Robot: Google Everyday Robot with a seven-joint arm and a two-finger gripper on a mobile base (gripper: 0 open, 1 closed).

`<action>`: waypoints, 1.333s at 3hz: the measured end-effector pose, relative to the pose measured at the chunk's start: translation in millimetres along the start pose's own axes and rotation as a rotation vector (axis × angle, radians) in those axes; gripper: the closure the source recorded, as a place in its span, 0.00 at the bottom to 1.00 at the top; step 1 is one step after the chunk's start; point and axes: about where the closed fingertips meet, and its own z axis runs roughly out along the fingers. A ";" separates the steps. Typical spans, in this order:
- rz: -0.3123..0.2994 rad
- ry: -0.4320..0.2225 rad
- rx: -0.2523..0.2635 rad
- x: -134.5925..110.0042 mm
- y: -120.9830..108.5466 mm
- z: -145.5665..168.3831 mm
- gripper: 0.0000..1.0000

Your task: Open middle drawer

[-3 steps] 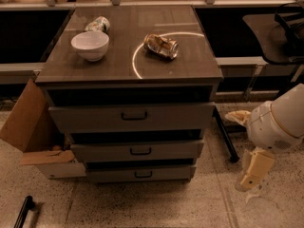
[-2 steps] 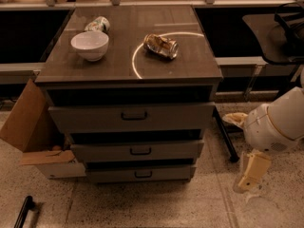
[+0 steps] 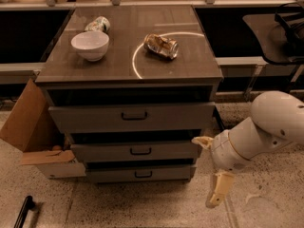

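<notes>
**Three drawers shut, pincer off to the right of the middle one**

I am looking down at a grey three-drawer cabinet (image 3: 128, 70) standing on a speckled floor (image 3: 142, 208). The middle drawer (image 3: 104, 152), a wide grey front of medium height, sits between the taller top drawer (image 3: 85, 118) and the slim bottom drawer (image 3: 109, 175). Its small dark bar handle (image 3: 140, 151) is at the centre of the front. From my angle the front looks pushed in, with a dark gap above it.

My gripper (image 3: 204, 172) hangs low at the right of the cabinet, on the end of the white arm (image 3: 266, 122) that comes in from the right edge. Its two cream fingers are spread wide apart with nothing between them. One finger (image 3: 201, 141) points left, with its tip just beside the right end of the middle drawer's front, near the top edge; I cannot tell whether it touches. The other finger (image 3: 218, 190) points down toward the floor. The handle lies well to the left of the gripper, at about the height of the upper finger.

On the cabinet top I see a white round bowl (image 3: 90, 45), a small printed can lying on its side (image 3: 98, 23) just behind it, and a crumpled metal can (image 3: 161, 45) inside a bright ring of light. An open brown cardboard box (image 3: 28, 127) leans against the cabinet's left side.
</notes>
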 end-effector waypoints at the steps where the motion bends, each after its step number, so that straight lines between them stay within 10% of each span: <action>1: 0.000 0.000 0.000 0.1 0.0 0.2 0.00; 4: 0.008 0.124 0.020 48.8 -59.0 151.7 0.00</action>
